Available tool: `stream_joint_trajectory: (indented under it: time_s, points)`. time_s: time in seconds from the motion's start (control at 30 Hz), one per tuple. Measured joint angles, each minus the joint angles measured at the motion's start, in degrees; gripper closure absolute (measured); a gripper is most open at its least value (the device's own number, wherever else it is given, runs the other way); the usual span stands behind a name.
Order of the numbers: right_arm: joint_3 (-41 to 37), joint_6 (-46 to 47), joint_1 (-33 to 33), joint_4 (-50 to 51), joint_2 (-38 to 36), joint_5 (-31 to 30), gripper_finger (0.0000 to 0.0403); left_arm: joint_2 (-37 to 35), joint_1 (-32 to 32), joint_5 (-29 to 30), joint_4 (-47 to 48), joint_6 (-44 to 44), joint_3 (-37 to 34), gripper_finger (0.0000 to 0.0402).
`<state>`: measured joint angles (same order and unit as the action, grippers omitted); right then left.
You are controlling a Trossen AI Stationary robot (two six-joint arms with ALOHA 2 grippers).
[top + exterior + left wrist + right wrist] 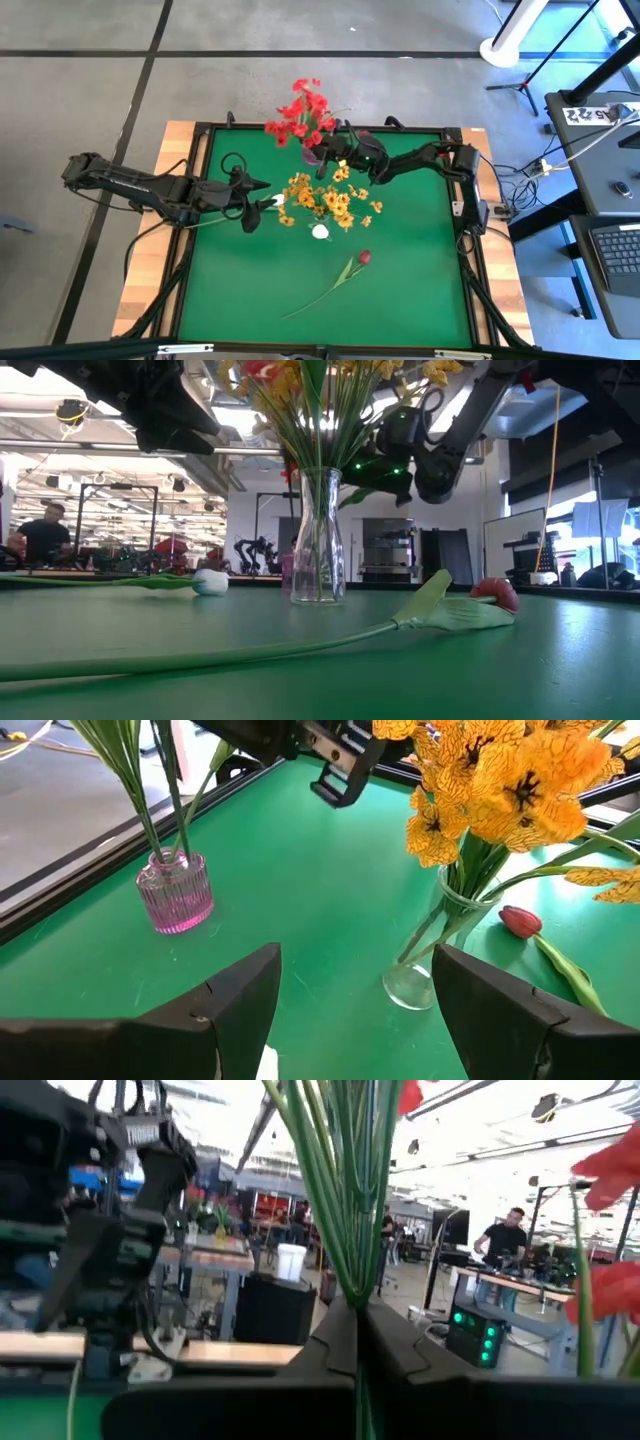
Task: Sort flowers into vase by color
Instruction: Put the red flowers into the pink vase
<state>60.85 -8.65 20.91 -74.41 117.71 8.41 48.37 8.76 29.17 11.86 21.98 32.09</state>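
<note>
My right gripper (357, 1330) pinches the red flowers' stems (350, 1190) above the pink vase (175, 892) for insertion; my left gripper (350, 1010) waits spread beside it.

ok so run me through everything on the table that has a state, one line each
left gripper: open, high above the white tulip
right gripper: shut on the red flowers' stems
red flowers: upright in the pink vase
pink vase: standing
yellow flowers: upright in the clear vase
clear vase: standing
white tulip: lying on the mat
magenta tulip: lying on the mat
</note>
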Motion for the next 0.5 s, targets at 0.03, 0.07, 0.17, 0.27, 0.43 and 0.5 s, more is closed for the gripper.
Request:
stream_joint_trajectory:
  time_s: [0.03, 0.07, 0.17, 0.27, 0.43, 0.5]
  points:
    - [0.0, -0.5, 0.1, 0.6, 0.0, 0.0, 0.0402, 0.0, 0.0, 0.0, 0.2, 0.0, 0.0, 0.0147]
    - [0.0, -0.7, 0.2, 1.5, 0.0, -0.3, 0.0402, 0.0, 0.0, 0.0, 0.4, 0.0, 0.0, 0.0147]
    - [0.0, -1.3, 0.7, 2.5, 0.0, -0.9, 0.0402, 0.0, 0.0, 0.0, 0.6, 0.0, 0.0, 0.0147]
    - [0.0, -2.6, 1.0, 2.0, 0.0, -1.3, 0.0402, 0.0, 0.0, 0.0, 0.6, 0.0, 0.0, 0.0147]
    - [0.0, -3.7, 1.6, 2.4, 0.0, -1.4, 0.0402, 0.0, 0.0, 0.0, 0.6, 0.0, 0.0, 0.0147]
    - [0.0, -3.7, 1.7, 2.4, 0.0, -1.4, 0.0402, 0.0, 0.0, 0.0, 0.6, 0.0, 0.0, 0.0147]
